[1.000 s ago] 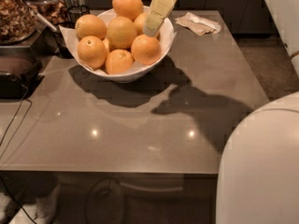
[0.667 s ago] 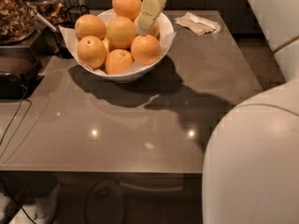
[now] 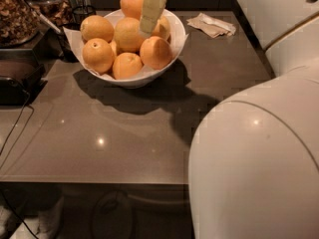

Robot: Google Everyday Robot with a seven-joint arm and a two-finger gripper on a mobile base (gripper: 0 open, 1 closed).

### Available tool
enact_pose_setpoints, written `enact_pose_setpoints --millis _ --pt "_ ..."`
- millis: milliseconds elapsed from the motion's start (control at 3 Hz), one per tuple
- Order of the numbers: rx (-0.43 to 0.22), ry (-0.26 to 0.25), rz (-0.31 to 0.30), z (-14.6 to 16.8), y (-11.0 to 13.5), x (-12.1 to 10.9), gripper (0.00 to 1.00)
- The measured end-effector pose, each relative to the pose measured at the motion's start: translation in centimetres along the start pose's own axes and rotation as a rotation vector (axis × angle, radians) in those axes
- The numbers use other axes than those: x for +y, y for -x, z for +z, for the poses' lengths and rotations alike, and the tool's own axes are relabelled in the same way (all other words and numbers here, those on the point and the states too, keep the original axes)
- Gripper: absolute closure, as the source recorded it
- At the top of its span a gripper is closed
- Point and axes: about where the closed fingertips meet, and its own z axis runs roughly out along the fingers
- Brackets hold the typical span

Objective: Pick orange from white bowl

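Camera view, gripper (image 3: 146,28) over orange (image 3: 126,35), glossy bowl (image 3: 175,40)

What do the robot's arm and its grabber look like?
The arm is big, smooth, rounded and glossy white, with a thin seam line. The gripper, up over the white bowl, is a pale cream, flat, blocky piece. No cables show on them.

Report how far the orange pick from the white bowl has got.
Done: the approach. The pale two-finger tool hangs over the wide glossy white bowl, its tip at the large, paler round orange near the bowl's middle. In hand: moving sideways above that fruit; nothing is gripped yet. Left: grasping it and lifting it clear, as it lies in the bowl.
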Motion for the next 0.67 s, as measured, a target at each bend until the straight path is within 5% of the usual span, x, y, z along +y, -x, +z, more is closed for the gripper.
enact_pose_setpoints --millis 667 --pt "0.033 0.006 -0.040 1.8 1.7 -0.4 0.21"
